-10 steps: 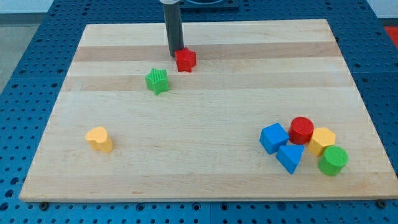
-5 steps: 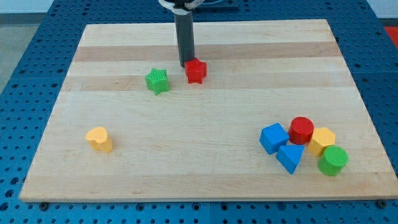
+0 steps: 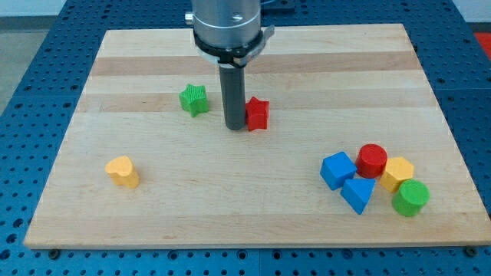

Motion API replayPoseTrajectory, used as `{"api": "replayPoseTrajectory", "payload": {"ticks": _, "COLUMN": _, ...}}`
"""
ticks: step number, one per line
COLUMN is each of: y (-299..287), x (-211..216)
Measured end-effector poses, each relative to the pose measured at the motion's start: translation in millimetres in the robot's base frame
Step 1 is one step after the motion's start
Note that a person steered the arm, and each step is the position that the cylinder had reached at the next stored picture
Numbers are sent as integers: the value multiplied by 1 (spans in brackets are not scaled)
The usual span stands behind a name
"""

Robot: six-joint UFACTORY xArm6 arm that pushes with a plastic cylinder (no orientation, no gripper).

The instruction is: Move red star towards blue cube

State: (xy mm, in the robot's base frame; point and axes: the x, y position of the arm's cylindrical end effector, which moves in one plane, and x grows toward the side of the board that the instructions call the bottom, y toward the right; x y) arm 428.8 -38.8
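red star (image 3: 258, 113) mid-tabletop (image 3: 153, 215), well apart from blue cube (image 3: 337, 169) lower right | my tip (image 3: 234, 127) touches star's left side; tool is a bare rod, no jaws | step: mid-push | next: push rightward and down

My tip (image 3: 234, 127): touching the red star's left side, between it and the green star.
Red star (image 3: 257, 114): near the desk's (image 3: 153, 207) middle, up-left of and well apart from the blue cube.
Green star (image 3: 194, 100): left of my tip, slightly higher.
Yellow block (image 3: 123, 171): alone, lower left.
Blue cube (image 3: 337, 169): leftmost of the lower-right cluster.
Blue triangular block (image 3: 357, 193): just below-right of the cube.
Red cylinder (image 3: 372, 160): right of the cube.
Second yellow block (image 3: 397, 173): right of the cylinder.
Green cylinder (image 3: 411, 198): below it.
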Motion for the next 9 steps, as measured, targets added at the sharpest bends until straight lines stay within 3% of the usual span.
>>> {"api": "replayPoseTrajectory", "payload": {"ticks": 2, "y": -4, "x": -20}}
{"api": "replayPoseTrajectory", "payload": {"ticks": 5, "y": 73, "x": -19}}
{"api": "replayPoseTrajectory", "payload": {"ticks": 9, "y": 56, "x": 0}}
